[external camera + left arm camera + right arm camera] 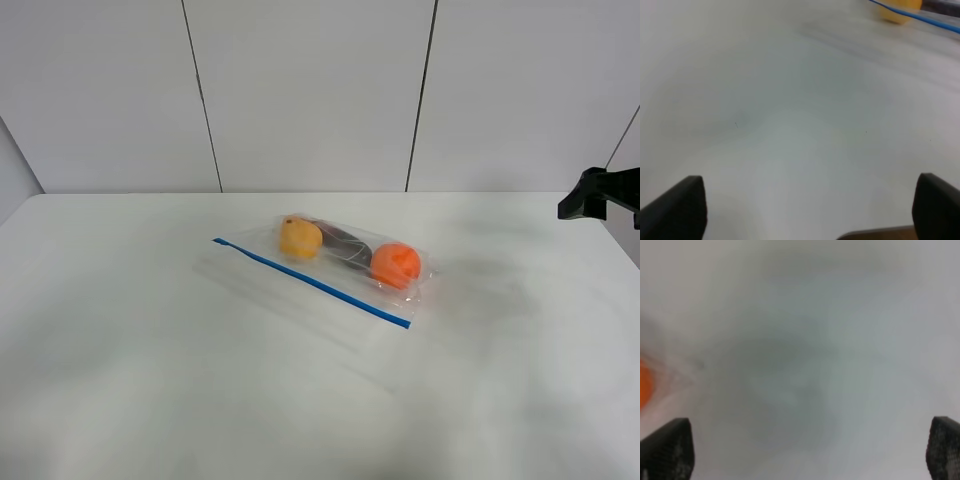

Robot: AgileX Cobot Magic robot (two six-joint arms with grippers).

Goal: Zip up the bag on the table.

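Observation:
The clear bag [330, 265] lies flat in the middle of the white table [150, 380], its blue zip strip [310, 283] along the near edge. Inside are a yellow fruit [300, 238], an orange fruit [395, 265] and a dark purple item [345, 243] between them. My right gripper [583, 200] hovers at the table's far right edge, well clear of the bag; in the right wrist view its fingertips [665, 450] stand wide apart over bare table, the orange fruit [644, 385] at the edge. My left gripper [810, 210] is open over bare table, with the yellow fruit [900, 10] and blue strip [930, 19] far ahead.
A light panelled wall [310, 90] stands behind the table. Bare tabletop surrounds the bag on all sides. The left arm does not show in the exterior high view.

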